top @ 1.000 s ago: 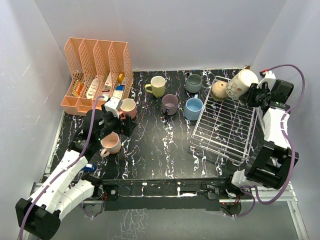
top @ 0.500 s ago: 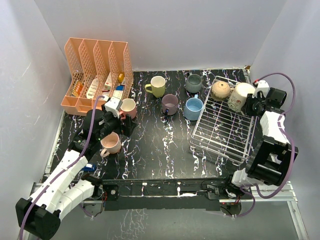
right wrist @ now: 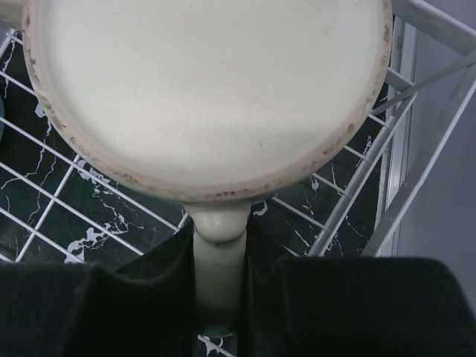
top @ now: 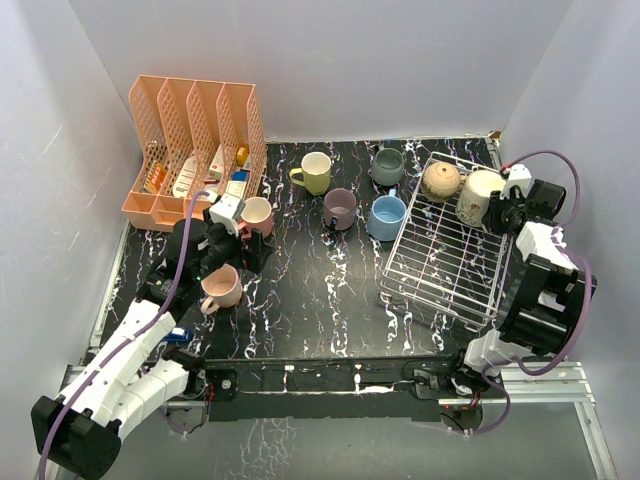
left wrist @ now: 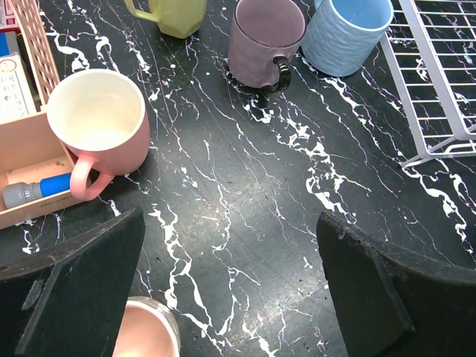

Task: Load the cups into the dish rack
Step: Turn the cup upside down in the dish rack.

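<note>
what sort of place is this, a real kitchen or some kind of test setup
Probably a robot test cell, not a kitchen: plain white walls box in a black marbled table, two arms are bolted at its near edge, and mugs and a wire rack stand on it.

Bare tabletop (top: pixel 320 300) at lower centre offers passage; tan pot (top: pixel 441 180) and cream cup (top: pixel 478 197) block the rack (top: pixel 440 270) at its upper end.
</note>
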Controlling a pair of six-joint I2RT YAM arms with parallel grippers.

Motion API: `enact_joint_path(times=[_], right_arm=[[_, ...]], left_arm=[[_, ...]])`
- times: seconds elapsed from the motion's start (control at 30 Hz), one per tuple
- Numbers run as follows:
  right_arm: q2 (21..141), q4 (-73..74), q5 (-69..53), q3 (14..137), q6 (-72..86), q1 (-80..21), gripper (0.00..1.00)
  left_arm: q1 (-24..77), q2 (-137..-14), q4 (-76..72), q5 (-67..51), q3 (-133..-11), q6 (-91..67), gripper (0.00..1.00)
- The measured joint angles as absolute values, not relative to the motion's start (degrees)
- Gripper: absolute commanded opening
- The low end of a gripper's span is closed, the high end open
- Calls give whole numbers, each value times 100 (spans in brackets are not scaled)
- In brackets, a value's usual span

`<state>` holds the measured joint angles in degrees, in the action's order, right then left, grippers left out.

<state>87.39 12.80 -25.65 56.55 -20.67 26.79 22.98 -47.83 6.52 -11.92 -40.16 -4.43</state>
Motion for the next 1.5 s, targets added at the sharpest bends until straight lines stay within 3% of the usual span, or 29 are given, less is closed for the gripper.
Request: enact_joint_path(times=[0.37,0.57,0.93,1.4,1.47,1.5], right_arm=[[8986,582,-2812,5448,-2121,2679,25],[9192,268,-2982,5553,-2167,2681,43],[9284,587,-2991,5940,-2552,2692,58],[8945,1896,-2882,6661,-3647,2689,61],[8847,2021,-2884,6707,-3769,2689,56],[8801,2099,-2884,6742,-3844,2689,48]], left_arm=[[2298,-4783,652,-1192,-4010,-410,97],[2298,-4786,652,-1190,-4005,-403,97],[2298,-4790,652,-1192,-4003,-399,97],[2298,-4790,655,-1201,-4003,-377,97],[2298,-4790,655,-1205,-4003,-368,97],[2298,-4790,655,-1205,-4003,-362,97]])
